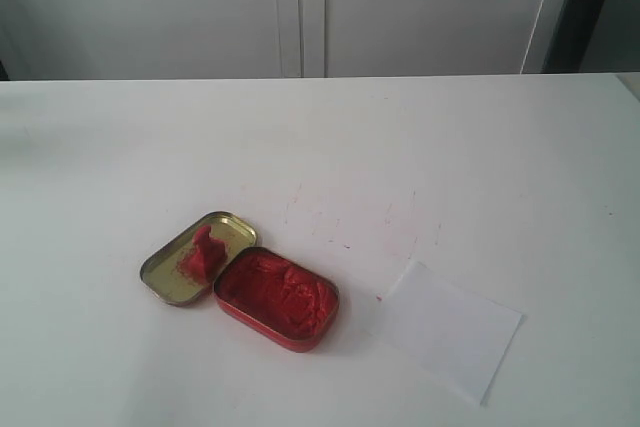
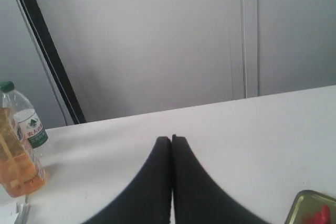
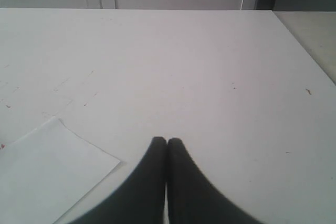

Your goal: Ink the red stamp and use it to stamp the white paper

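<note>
Left gripper [image 2: 171, 139] and right gripper [image 3: 167, 140]: black tips pressed together, empty. Nearest, front right on white tabletop [image 1: 480, 147]: thin white rectangular paper sheet [image 1: 450, 332], flat. Left of it, apart: open red oblong ink-paste tin [image 1: 255, 324]. Behind, touching: gold metal lid [image 1: 168, 273], red lump inside, stamp or smear unclear.

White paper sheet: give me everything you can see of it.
The thin white rectangular paper sheet lies flat on the white tabletop, skewed to the table's edges, in the exterior view right of the open red oblong ink tin and clear of it. Its face looks blank; no imprint can be made out, no fold shows. Nothing rests on it; the shut black right hand is off it, not touching.
</note>
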Controlling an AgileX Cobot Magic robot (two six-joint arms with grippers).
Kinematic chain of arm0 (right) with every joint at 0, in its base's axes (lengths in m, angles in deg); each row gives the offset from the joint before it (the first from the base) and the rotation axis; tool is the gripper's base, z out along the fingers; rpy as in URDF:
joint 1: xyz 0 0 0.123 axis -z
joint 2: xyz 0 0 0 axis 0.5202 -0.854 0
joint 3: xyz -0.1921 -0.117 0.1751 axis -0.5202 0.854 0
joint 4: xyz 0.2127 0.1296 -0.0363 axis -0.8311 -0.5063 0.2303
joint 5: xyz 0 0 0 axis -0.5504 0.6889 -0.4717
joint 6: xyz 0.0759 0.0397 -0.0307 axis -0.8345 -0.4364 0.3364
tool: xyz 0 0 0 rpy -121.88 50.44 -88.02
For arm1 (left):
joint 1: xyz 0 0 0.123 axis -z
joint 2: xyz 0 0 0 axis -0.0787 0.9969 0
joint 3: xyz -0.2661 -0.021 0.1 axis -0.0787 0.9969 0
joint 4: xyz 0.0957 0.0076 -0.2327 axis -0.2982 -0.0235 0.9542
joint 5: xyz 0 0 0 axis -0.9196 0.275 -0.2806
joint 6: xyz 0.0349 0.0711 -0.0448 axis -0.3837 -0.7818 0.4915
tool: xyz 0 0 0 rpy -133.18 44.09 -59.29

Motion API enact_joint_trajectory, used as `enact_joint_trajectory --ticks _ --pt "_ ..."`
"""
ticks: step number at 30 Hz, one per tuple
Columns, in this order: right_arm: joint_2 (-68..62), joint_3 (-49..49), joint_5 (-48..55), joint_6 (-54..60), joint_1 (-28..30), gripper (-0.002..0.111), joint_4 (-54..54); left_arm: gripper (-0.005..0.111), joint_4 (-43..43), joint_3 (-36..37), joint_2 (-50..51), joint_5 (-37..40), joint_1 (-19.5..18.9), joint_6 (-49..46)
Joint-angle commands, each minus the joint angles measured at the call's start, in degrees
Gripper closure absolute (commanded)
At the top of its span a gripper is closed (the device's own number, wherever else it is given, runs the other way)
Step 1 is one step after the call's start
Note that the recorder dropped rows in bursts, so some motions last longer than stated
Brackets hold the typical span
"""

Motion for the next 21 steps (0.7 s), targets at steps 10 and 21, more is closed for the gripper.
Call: enact_joint_trajectory --ticks 10,21 --pt "0.2 0.3 -0.8 0.0 0.0 0.108 0.3 0.107 1.1 -2.4 3.1 8.2 -0.1 1.5" --pt "0.2 0.3 -0.8 0.0 0.0 0.108 0.3 0.107 0.7 -11.9 15.8 27.5 -0.1 1.5"
